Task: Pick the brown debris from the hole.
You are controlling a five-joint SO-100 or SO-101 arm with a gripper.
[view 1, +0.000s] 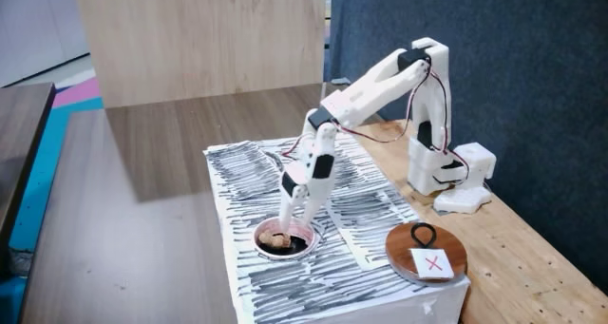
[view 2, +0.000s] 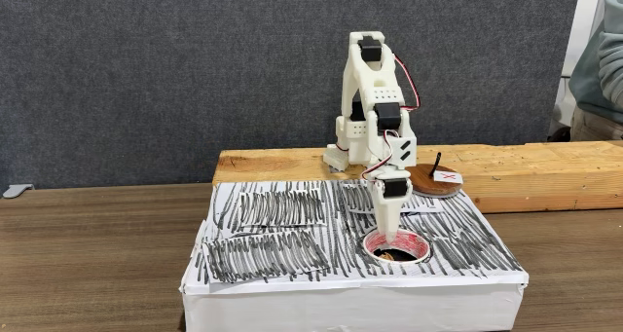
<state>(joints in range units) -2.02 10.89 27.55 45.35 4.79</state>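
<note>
The hole (view 1: 306, 244) is a round dark opening with a pale rim in the striped paper box top; it also shows in the other fixed view (view 2: 417, 242). The brown debris (view 1: 275, 238) lies inside it as a small tan lump, and a brownish bit (view 2: 393, 256) shows at the hole's bottom. My white gripper (view 1: 288, 227) points straight down with its fingertips dipped into the hole, right beside the debris and possibly touching it. From the front, the gripper (view 2: 386, 238) looks narrow. The jaws stand partly shut, with a small gap between them.
A round wooden disc (view 1: 408, 241) with a black ring and a red X card lies on the box's right corner near the arm's base (view 1: 446, 177). A wooden plank (view 2: 545, 171) carries the base. A person's sleeve (view 2: 599, 69) is at the right edge.
</note>
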